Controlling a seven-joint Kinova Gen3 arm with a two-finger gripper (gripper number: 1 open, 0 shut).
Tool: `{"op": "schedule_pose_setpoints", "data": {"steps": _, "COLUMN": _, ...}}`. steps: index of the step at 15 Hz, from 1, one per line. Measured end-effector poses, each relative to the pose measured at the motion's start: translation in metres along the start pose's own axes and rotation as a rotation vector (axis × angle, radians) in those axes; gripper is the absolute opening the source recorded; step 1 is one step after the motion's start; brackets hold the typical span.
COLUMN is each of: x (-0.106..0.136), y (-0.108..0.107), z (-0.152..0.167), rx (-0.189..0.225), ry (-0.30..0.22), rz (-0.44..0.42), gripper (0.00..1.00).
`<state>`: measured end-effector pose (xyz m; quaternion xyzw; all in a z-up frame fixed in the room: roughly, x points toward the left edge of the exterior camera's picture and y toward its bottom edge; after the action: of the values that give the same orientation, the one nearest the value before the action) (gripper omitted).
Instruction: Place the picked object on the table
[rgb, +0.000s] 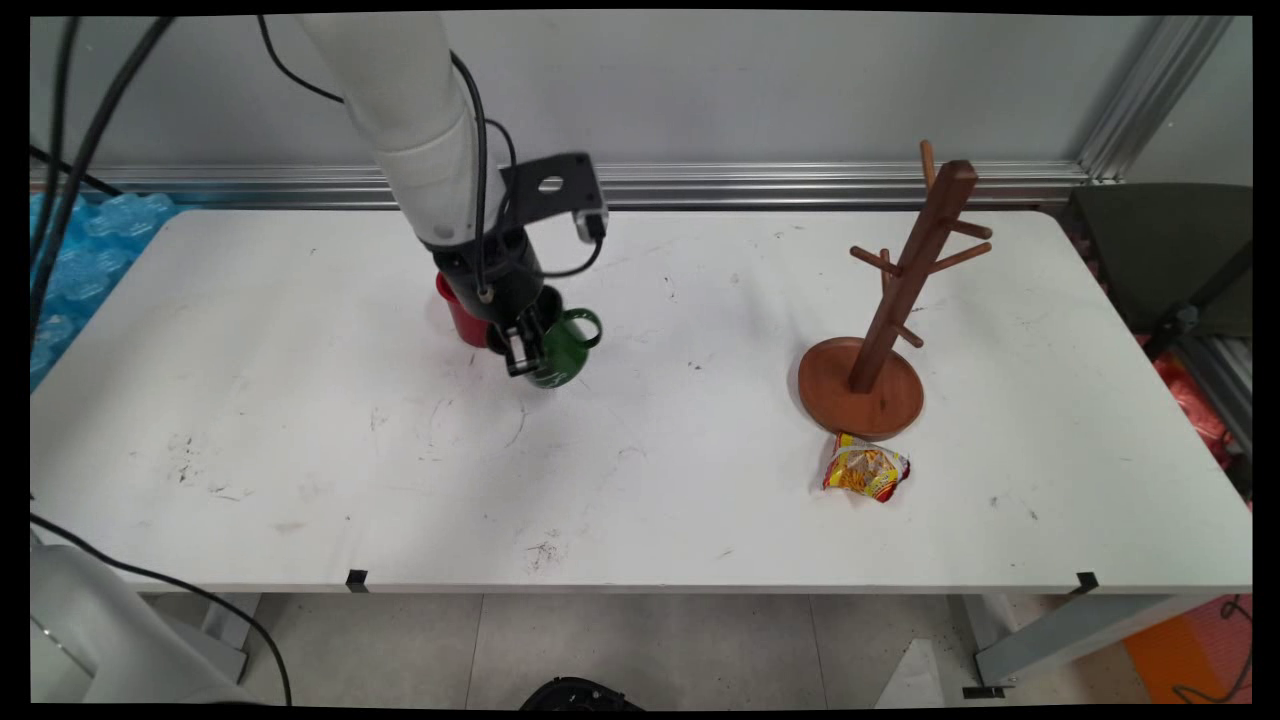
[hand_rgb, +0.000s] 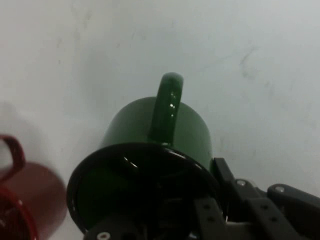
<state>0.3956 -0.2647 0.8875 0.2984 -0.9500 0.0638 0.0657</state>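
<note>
- One red mug (rgb: 460, 312) upright on the white table (rgb: 300, 420), just left of the gripper (rgb: 522, 352).
- One green mug (rgb: 562, 350), tilted, clamped at its rim by that gripper.
- One wooden mug tree (rgb: 885, 330), one snack packet (rgb: 865, 470) far right.

Green mug (rgb: 562, 350), red mug (rgb: 460, 312), brown rack (rgb: 880, 330), yellow-red packet (rgb: 865, 470).

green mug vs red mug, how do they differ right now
The green mug is tilted with the claw on its rim; the red mug stands free on the table. Green is nearer the camera, red behind it by the arm. Both have a loop handle.
</note>
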Motion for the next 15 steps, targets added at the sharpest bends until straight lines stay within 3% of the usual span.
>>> {"op": "schedule_pose_setpoints", "data": {"steps": 8, "x": -0.008, "y": 0.005, "z": 0.039, "rx": 0.043, "ry": -0.156, "rz": 0.042, "gripper": 0.0}}
{"op": "schedule_pose_setpoints", "data": {"steps": 15, "x": -0.014, "y": 0.015, "z": 0.057, "rx": 0.059, "ry": -0.25, "rz": 0.075, "gripper": 0.0}}
